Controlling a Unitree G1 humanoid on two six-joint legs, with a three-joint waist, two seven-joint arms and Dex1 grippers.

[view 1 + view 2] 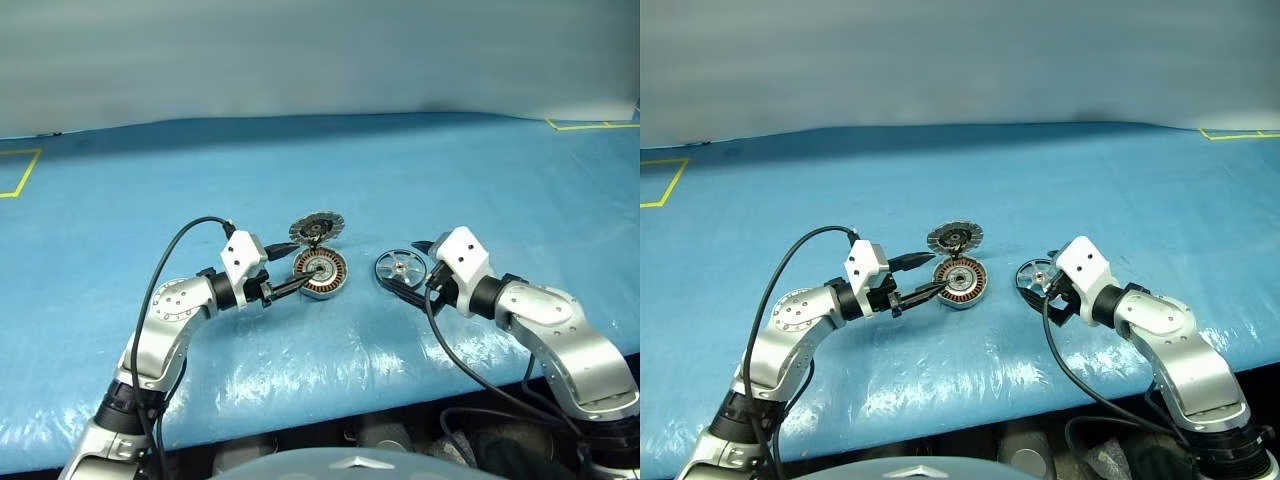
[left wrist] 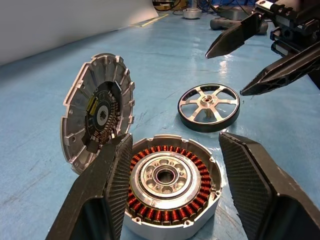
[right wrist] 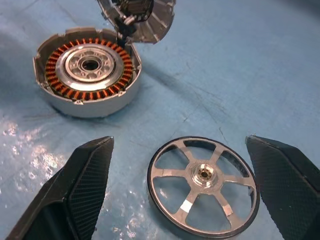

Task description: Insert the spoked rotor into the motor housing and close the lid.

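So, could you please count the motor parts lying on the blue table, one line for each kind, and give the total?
Spoked rotor: 1, flat on the table, apart from the others
Motor housing: 1, copper windings facing up
Lid: 1, standing tilted against the housing
Total: 3

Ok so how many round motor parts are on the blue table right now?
3: the motor housing between the left gripper's open fingers, the lid standing tilted just behind it, the spoked rotor flat before the right gripper.

Blue plastic-covered table (image 1: 420, 170): motor housing (image 1: 321, 272) centre, lid (image 1: 316, 228) leaning upright at its far side, spoked rotor (image 1: 401, 268) flat to the right.
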